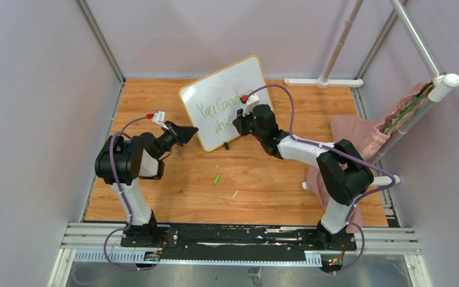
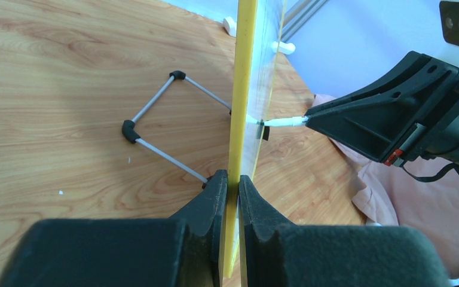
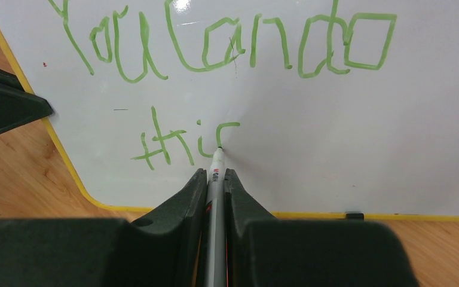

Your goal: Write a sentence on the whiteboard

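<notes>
Right wrist view: right gripper [image 3: 215,174] clenched on marker [image 3: 214,203], left gripper [image 2: 232,179] clamped on whiteboard [image 3: 346,155], sentence [image 3: 227,51] at its unfinished last letter; likely needed a steady closing curve.

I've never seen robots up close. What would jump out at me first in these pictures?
First, the green handwritten sentence on the propped-up whiteboard at the middle back of the table. It reads roughly "You can do" above an unfinished second line. The right tool pinches a marker with its tip on the last stroke, and the left tool clamps the board's yellow rim.
</notes>
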Robot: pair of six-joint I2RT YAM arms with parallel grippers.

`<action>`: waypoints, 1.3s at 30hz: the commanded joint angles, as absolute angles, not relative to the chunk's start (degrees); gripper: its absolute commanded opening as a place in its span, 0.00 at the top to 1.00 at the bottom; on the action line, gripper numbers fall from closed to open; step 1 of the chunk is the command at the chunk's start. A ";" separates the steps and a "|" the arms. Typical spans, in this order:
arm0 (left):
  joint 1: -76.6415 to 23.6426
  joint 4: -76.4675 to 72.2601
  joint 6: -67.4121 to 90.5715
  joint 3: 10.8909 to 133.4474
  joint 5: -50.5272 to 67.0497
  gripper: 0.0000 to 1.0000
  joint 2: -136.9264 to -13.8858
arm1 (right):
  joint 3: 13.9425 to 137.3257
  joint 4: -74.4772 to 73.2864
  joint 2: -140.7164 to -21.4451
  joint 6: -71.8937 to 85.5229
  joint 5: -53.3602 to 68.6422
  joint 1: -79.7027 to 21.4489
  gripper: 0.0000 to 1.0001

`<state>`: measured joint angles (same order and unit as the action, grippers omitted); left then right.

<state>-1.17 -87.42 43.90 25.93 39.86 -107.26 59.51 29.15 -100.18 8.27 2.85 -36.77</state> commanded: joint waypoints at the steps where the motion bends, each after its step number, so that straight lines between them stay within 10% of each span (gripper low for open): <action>1: -2.10 -88.69 43.24 26.46 39.85 1.00 -108.81 | 58.46 28.84 -99.33 7.23 0.46 -36.47 1.00; 39: -2.19 -88.71 43.33 26.19 39.73 1.00 -108.66 | 56.88 28.59 -99.21 8.49 1.93 -35.40 1.00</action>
